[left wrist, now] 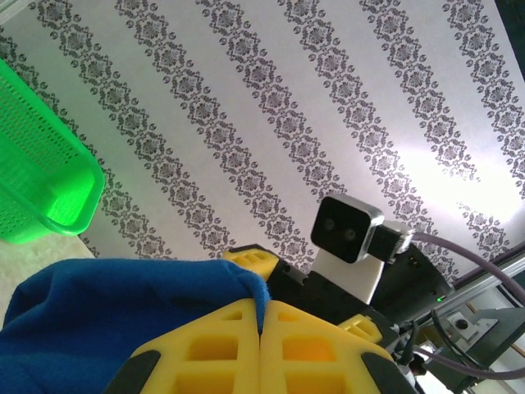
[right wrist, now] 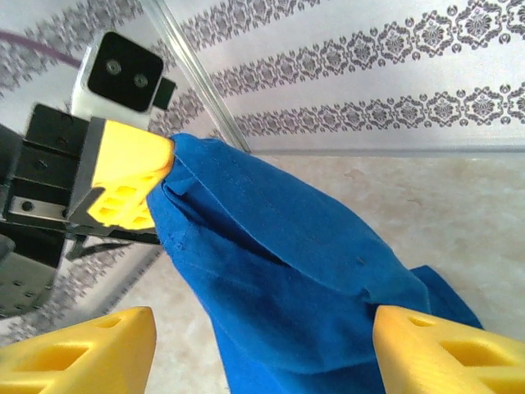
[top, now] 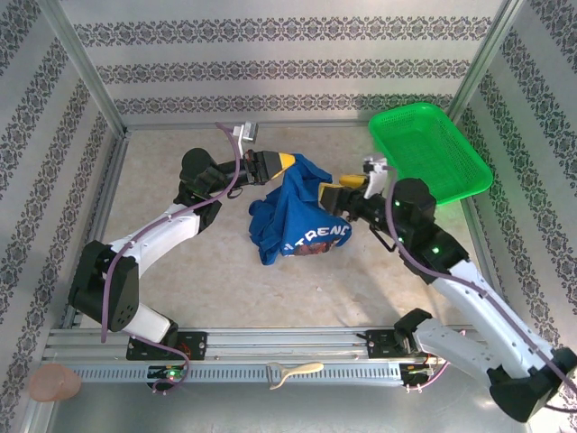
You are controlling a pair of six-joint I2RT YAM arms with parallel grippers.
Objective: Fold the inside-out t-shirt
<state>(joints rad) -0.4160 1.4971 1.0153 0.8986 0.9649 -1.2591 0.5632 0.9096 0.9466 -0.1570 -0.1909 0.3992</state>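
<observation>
We see the t-shirt (top: 302,216) hanging above the tabletop (top: 180,271), near the green basket (top: 433,149), off its near corner. Our left tool (top: 281,163), on the shirt's side away from the basket, is clamped tight on a blue edge. Our right tool (top: 338,189) sits between shirt and basket, fingers (right wrist: 90,353) spread wide, gripping nothing, with cloth between them.

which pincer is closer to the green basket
Right. The right pincer sits just left of the green basket in the top view, open over the t-shirt. The left pincer is farther off, across the t-shirt, shut on its fabric.
</observation>
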